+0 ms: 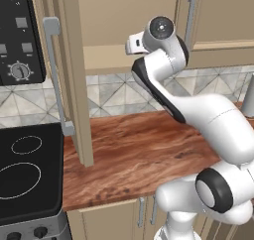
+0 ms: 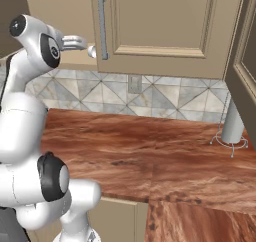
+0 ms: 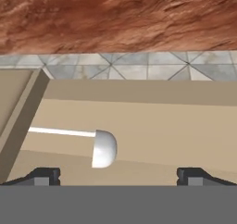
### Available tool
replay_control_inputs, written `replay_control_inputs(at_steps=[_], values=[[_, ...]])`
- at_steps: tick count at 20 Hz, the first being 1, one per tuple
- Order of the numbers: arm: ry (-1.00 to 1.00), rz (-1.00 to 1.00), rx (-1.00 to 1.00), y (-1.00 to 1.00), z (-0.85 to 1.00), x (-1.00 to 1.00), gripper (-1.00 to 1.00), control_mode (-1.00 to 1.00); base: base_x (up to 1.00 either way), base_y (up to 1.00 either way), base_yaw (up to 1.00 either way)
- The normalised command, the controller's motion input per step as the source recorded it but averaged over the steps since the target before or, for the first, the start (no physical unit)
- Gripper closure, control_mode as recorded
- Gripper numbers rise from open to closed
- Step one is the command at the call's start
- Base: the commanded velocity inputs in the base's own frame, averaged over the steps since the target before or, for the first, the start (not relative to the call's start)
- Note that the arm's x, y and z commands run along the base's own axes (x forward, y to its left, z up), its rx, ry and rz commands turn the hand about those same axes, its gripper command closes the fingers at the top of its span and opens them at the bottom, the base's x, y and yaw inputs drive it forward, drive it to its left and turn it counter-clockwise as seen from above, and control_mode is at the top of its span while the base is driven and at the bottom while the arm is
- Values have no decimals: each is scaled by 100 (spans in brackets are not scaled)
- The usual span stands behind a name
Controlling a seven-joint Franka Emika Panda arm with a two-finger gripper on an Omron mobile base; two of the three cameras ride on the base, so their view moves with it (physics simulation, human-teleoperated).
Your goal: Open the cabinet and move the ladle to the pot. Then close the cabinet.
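The cabinet stands open: its left door is swung out toward the near side, edge-on in the left base view, with the long silver bar handle on its left face, above the join of stove and counter. The right door is shut, its handle upright along its left edge. The arm reaches up into the opening, with its wrist at the level of the cabinet's bottom shelf. In the hand view the hand is spread wide, its two dark fingertips far apart at the bottom corners, with nothing between them. The ladle lies on the shelf just ahead of the hand, a little left of its middle; the rounded pale bowl points to the right in that view and the thin rod handle runs off to the left toward the cabinet's side wall. The hand view is rolled over, so the wood-grain counter appears along its top, with the tiled backsplash between it and the shelf. A black stove sits to the left of the counter. On the far right of the counter a grey cylinder on a thin wire stand rests near the wall, beside a shut cabinet door.
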Motion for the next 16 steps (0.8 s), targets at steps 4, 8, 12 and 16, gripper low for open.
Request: replay_control_inputs(at_steps=[4,8,12,16], values=[[0,-8,0,0,0,25,-100,-100,0,0,0],[1,-7,-2,0,0,27,-100,-100,0,0,0],[3,-5,-1,0,-3,30,-100,-100,0,0,0],[5,-4,0,-2,-1,28,-100,-100,0,0,0]])
